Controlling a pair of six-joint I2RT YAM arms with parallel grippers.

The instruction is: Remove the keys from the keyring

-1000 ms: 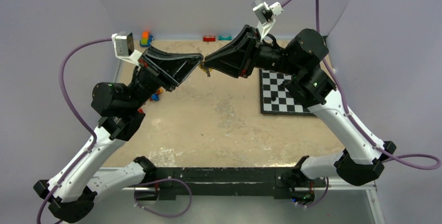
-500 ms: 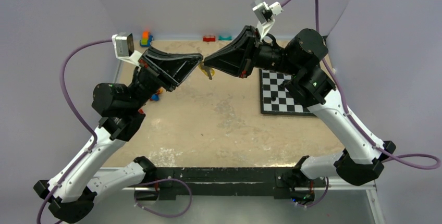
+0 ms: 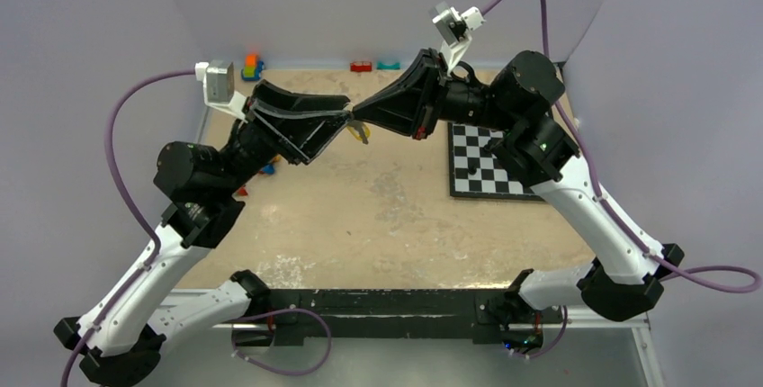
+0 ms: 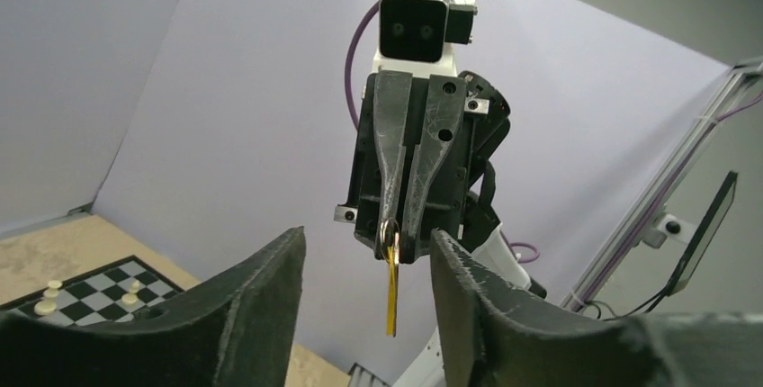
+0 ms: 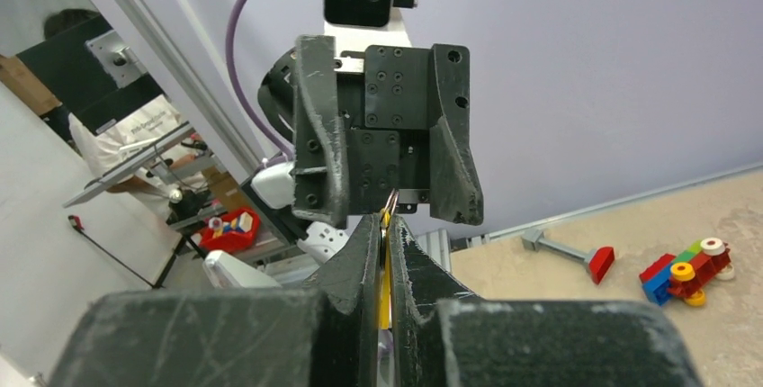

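Observation:
Both grippers meet tip to tip high over the back of the table. My right gripper [image 3: 353, 119] [image 5: 389, 218] is shut on the small silver keyring [image 4: 389, 229] [image 5: 390, 202], which pokes out past its fingertips. One yellow key [image 4: 392, 288] [image 3: 361, 133] hangs edge-on straight down from the ring. In the right wrist view a yellow strip of the key [image 5: 385, 297] shows between the pressed fingers. My left gripper [image 3: 347, 109] [image 4: 367, 234] stands open. Its two fingers sit either side of the ring and key without touching them.
A chessboard [image 3: 490, 157] with a few pieces lies at the right under the right arm. Toy blocks [image 3: 252, 67] [image 5: 688, 270] sit at the back left, with small red [image 3: 361, 67] and teal [image 3: 389, 66] pieces along the back edge. More blocks [image 3: 267, 168] lie under the left arm.
My left gripper has opened and let go of the ring. The right gripper has closed tighter on the ring. The key has dropped slightly and now hangs from the right gripper alone.

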